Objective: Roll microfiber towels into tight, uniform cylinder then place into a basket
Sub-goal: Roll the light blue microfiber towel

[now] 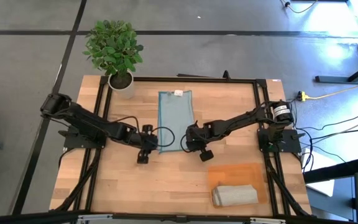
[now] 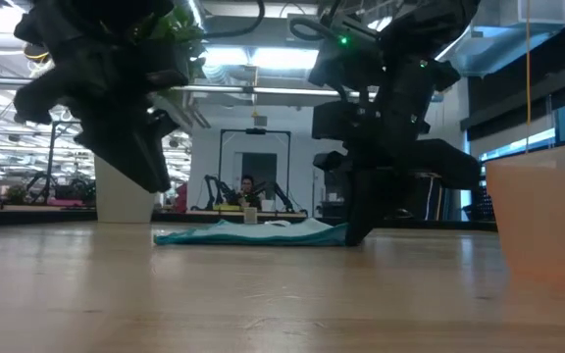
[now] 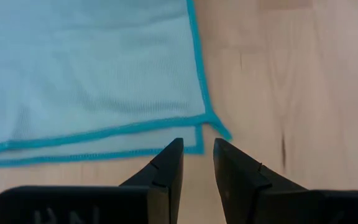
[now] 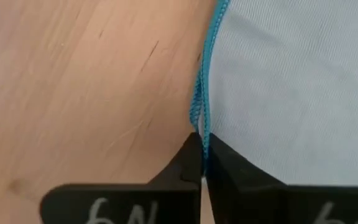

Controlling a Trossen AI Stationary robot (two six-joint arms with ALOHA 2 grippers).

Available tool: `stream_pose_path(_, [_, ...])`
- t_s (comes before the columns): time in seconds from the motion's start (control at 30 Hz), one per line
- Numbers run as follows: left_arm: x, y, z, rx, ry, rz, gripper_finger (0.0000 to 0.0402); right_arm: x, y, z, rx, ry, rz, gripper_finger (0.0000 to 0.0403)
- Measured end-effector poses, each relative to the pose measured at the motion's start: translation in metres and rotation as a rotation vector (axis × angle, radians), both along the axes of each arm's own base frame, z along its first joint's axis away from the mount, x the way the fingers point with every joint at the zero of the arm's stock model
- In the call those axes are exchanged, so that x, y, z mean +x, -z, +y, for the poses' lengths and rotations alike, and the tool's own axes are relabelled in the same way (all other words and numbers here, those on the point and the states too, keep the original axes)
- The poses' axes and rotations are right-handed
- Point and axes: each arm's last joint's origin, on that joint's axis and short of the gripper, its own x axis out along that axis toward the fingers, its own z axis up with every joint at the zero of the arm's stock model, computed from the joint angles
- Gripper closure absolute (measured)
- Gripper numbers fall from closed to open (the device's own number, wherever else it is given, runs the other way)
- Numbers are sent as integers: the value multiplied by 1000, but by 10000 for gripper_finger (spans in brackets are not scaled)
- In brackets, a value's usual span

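- The blue towel (image 1: 174, 119) lies flat in the upper middle of the high view, folded double, its near edge toward both arms.
- The right hand (image 4: 202, 167) has pinched shut on the towel's teal-stitched corner hem.
- The left hand (image 3: 198, 163) hovers at the other near corner, fingers narrowly parted, holding nothing.
- The grey towel (image 1: 235, 195), already rolled, sits on the basket (image 1: 229, 171) at lower right.
- Soft, light, floppy cloth, I'd say; gripping both near corners should start an even roll.
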Motion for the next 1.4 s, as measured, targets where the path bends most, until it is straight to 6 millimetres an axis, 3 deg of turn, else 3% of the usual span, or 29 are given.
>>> stream_pose_path(0.2, [3, 7, 1, 25, -13, 17, 321, 0, 0, 0, 24, 45, 2, 379])
stream_pose_path(0.43, [4, 7, 6, 39, 23, 24, 322, 0, 0, 0, 29, 47, 5, 395])
stream_pose_path(0.8, [3, 7, 2, 66, 24, 20, 375, 0, 0, 0, 41, 73, 9, 393])
stream_pose_path(1.17, [6, 6, 10, 59, -22, 6, 326, -1, 0, 0, 43, 71, 11, 393])
stream_pose_path(1.4, [15, 5, 3, 32, 69, -77, 327, -1, 0, 0, 49, 83, 12, 393])
